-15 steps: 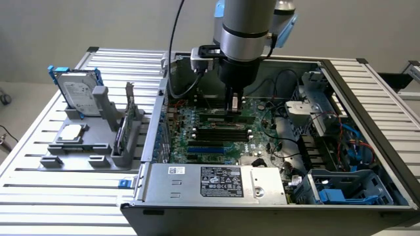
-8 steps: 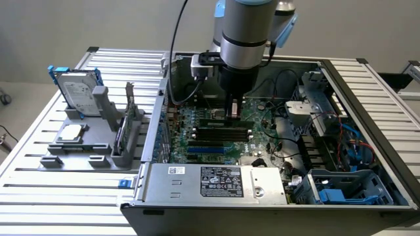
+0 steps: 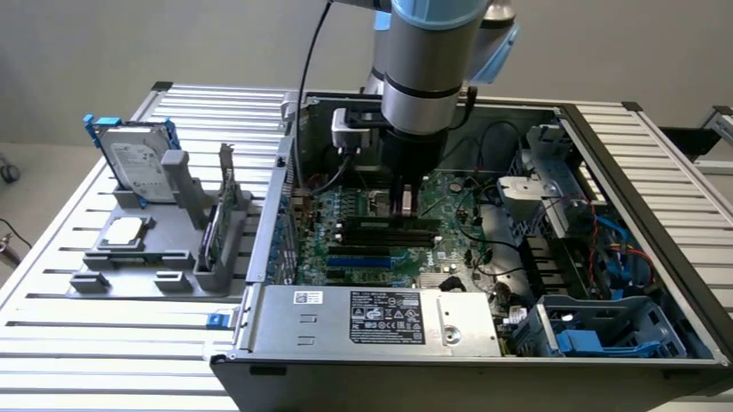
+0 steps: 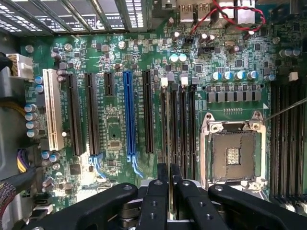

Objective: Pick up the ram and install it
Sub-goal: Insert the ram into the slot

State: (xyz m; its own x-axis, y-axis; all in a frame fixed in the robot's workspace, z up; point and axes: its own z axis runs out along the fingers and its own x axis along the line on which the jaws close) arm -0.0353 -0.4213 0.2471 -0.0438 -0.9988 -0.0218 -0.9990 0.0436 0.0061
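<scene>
Over the black slots (image 4: 191, 129) of the motherboard (image 4: 115, 139), end effector (image 4: 169, 175) nearly pressed together, pinching the thin ram (image 4: 169, 139) edge-on

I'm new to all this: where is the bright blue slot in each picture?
Exterior view: the blue slot lies on the green board between the gripper and the grey power supply box.
Wrist view: it runs among black slots, between the white slot and the empty processor socket.
Shared landmark: the gripper, poised over the black slots near it.
</scene>
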